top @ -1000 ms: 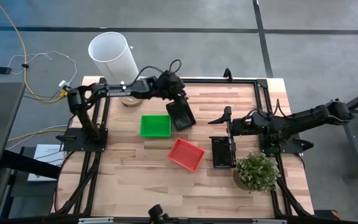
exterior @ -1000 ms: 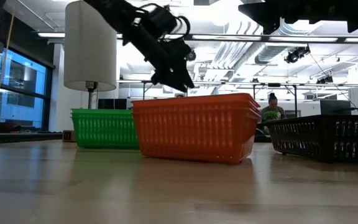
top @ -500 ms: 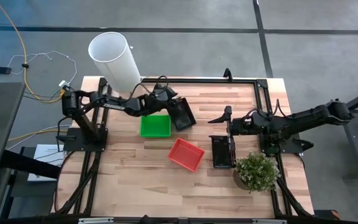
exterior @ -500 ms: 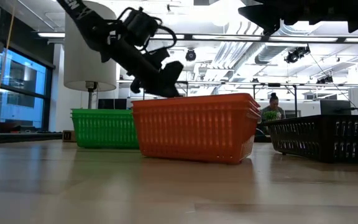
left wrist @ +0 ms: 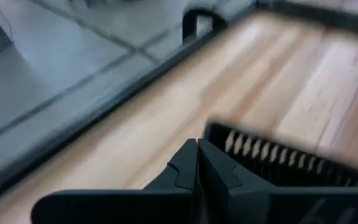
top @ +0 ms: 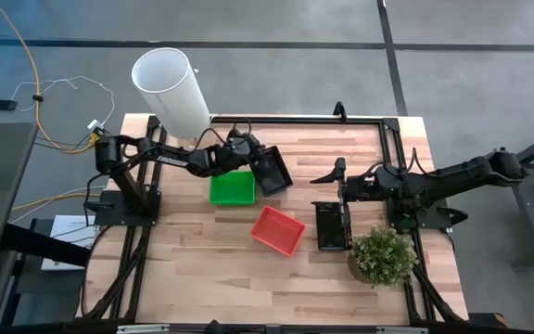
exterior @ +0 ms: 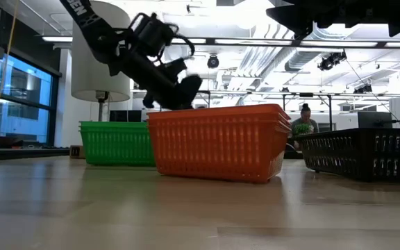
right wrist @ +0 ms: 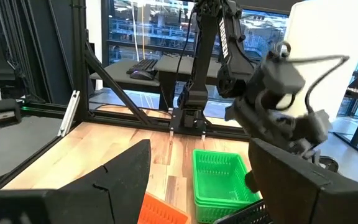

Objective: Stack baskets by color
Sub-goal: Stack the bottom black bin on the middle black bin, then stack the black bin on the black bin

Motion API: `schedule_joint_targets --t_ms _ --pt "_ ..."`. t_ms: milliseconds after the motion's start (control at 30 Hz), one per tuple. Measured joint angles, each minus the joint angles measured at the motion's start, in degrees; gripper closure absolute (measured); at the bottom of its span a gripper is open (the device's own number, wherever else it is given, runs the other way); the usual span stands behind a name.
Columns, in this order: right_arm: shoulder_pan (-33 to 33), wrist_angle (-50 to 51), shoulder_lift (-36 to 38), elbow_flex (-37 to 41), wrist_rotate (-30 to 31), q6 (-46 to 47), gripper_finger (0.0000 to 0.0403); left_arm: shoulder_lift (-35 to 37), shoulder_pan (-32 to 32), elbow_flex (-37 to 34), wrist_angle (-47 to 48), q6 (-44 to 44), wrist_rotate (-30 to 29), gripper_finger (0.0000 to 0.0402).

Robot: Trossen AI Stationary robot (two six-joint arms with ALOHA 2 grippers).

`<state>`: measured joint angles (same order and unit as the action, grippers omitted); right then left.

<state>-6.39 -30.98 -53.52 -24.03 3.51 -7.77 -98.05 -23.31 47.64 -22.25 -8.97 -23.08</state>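
- The left gripper (top: pixel 251 156) has its fingers (left wrist: pixel 194 174) pressed together with nothing between them, at the near rim of a tilted black mesh plastic basket (top: pixel 271 168).
- Just beside it on the robot's side sits the bright green mesh plastic basket (top: pixel 232 186); farther off lies the red mesh basket (top: pixel 278 229).
- The right gripper (top: pixel 341 202), jaws spread, hovers over a second black mesh basket (top: pixel 333 225), beside a small potted green plant (top: pixel 382 256).

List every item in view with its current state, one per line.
Left gripper: shut, empty, beside the black basket near the table's back edge.
Right gripper: open, over the other black baskets.
Green baskets: nested, flat.
Red baskets: nested, flat.
Black basket: apart from its stack.
Black baskets: flat.
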Motion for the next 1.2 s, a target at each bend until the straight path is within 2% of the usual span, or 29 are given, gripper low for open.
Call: schedule_joint_targets --t_ms 200,367,567,667,867,1033,1200 --pt "0.0 0.0 0.0 0.0 0.0 0.0 0.0144 -3.5 -0.1 0.0 -1.3 -1.5 0.3 0.0401" --pt "0.0 0.0 0.0 0.0 0.0 0.0 0.0144 -7.2 0.0 0.0 -2.2 -2.9 -2.5 0.0401" --pt "0.0 0.0 0.0 0.0 0.0 -0.1 0.0144 -7.4 0.1 0.0 -3.7 -2.3 -2.5 0.0401" --pt "0.0 0.0 0.0 0.0 0.0 -0.2 0.0144 -4.3 0.2 0.1 -4.5 0.4 -1.8 0.0401" --pt "0.0 1.0 0.0 0.0 0.0 0.0 0.0144 5.5 3.2 -1.8 -5.0 3.9 6.8 0.0401" --pt "0.0 1.7 0.0 0.0 0.1 0.3 0.0144 14.3 10.0 -12.5 -17.4 6.2 4.7 0.0401" --pt "0.0 2.1 0.0 0.0 0.2 1.5 0.0144 23.2 18.1 -23.2 -28.7 6.9 5.2 0.0401"
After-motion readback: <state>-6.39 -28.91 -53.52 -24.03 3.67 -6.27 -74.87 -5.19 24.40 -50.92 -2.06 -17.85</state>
